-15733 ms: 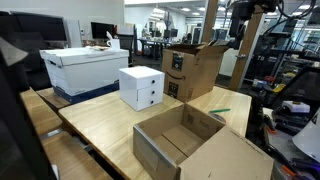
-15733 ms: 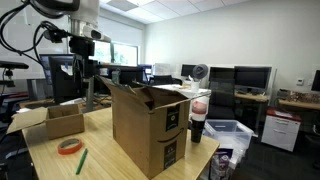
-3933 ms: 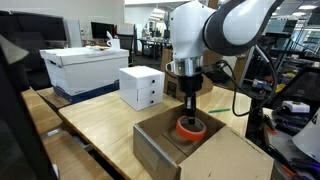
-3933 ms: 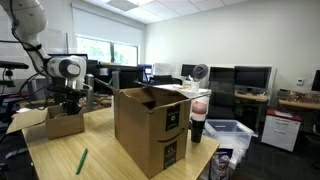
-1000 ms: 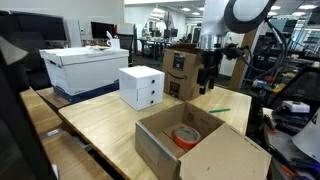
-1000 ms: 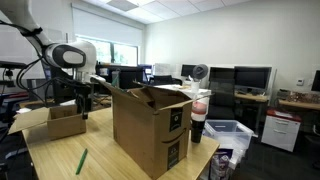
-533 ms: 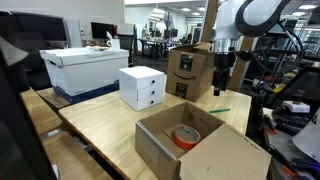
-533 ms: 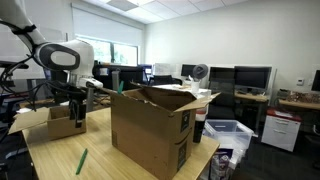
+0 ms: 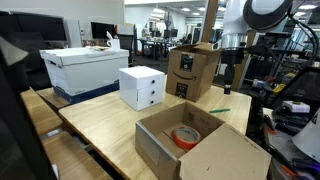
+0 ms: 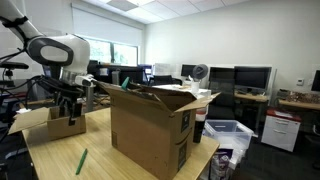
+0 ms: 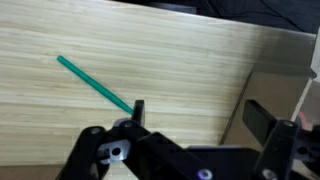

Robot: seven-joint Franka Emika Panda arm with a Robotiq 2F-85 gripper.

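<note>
White jointed robot arm [image 9: 250,14] bent over at the top, wrist vertical. Black two-finger gripper [image 9: 232,86] hangs straight down in both exterior views, same gripper [image 10: 66,112] below the white forearm. Wrist view: jaws spread wide apart.

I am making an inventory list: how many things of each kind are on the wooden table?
Brown cardboard boxes: 2
White boxes: 1
White drawer unit: 1
Orange tape roll: 1
Green stick: 1
Total: 6
</note>
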